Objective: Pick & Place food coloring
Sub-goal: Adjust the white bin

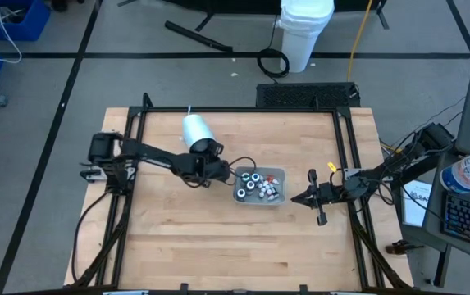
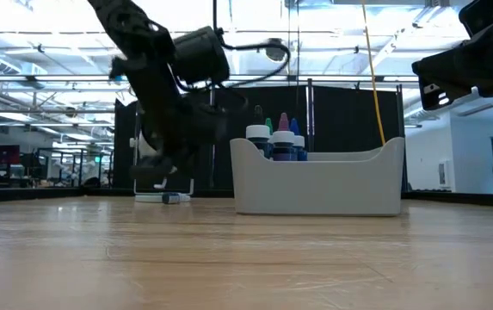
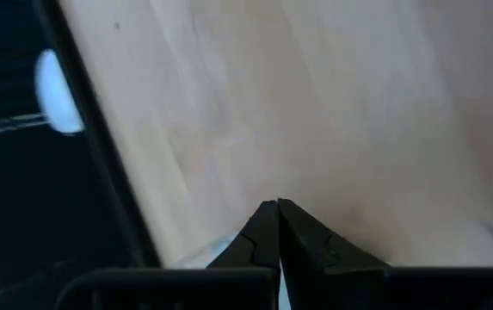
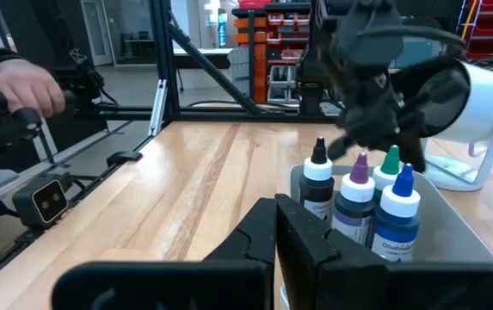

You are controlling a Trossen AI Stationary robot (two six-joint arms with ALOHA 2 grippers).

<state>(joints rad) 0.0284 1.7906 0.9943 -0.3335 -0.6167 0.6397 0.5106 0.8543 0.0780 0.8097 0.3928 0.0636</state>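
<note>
Bottles of food coloring (image 1: 257, 186) stand packed together in a grey rectangular tray (image 1: 277, 174) near the middle of the wooden table (image 1: 218, 246). From above, white and greenish caps show over dark and red bodies. In the right wrist view four of them stand upright in a tight cluster, with black, purple, green and blue tips (image 4: 358, 200). In the low view the bottle tips (image 2: 278, 138) rise above the tray's pale wall (image 2: 323, 185).

The left gripper (image 1: 225, 170) sits just beside the tray's left edge, its arm stretched across the table from the left side. Its two dark fingers (image 3: 259, 234) are pressed together with nothing between them, and past their tips lies only bare wood. Whether the fingertips touch the tray's rim is hard to tell from above; in the low view the arm hangs to the left of the tray and above the table.

The right gripper (image 1: 298, 197) waits near the tray's right side, a little apart from it, pointing toward the bottles. Its fingers (image 4: 302, 241) are likewise closed on themselves and carry nothing.

A big white cylinder (image 1: 198, 131) lies on its side behind the left arm, near the table's far edge. A white bucket (image 1: 304, 29) stands on the floor beyond the table. In the right wrist view a person's hand (image 4: 21, 88) shows at the far left, off the table.
</note>
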